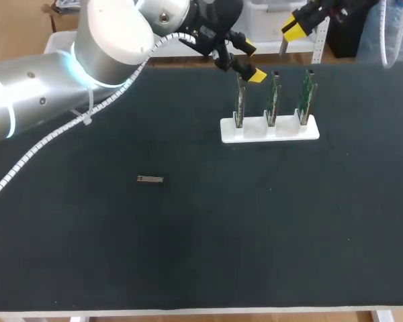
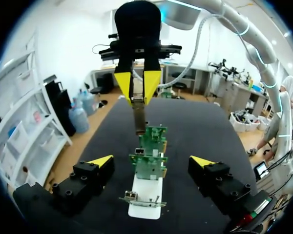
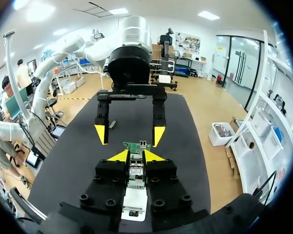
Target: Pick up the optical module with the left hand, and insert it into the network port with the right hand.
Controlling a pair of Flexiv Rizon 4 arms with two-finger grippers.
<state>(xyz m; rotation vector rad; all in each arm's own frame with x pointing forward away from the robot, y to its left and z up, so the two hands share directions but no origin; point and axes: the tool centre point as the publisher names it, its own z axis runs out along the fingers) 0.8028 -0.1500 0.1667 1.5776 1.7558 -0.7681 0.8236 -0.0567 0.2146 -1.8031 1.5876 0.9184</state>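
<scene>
Two end effectors hang over the green boards [image 1: 272, 100] in their white holder [image 1: 269, 131]. Right end effector [image 2: 138, 97] is clamped on the optical module [image 2: 139, 119], pointing down for insertion, I judge; left end effector [image 2: 151, 160] is wide apart, empty. Another module [image 1: 150, 179] lies on the worktop [image 1: 188, 255].

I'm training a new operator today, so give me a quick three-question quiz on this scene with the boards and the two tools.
1. True or false: the left tool is open and empty.
2. How many green boards stand in the white holder?
3. What does the right tool grip? A) a green board B) an optical module C) nothing

Key: 1 true. 2 three. 3 B: it hangs down from the fingers over the boards, while a second module lies apart on the black table.
</scene>
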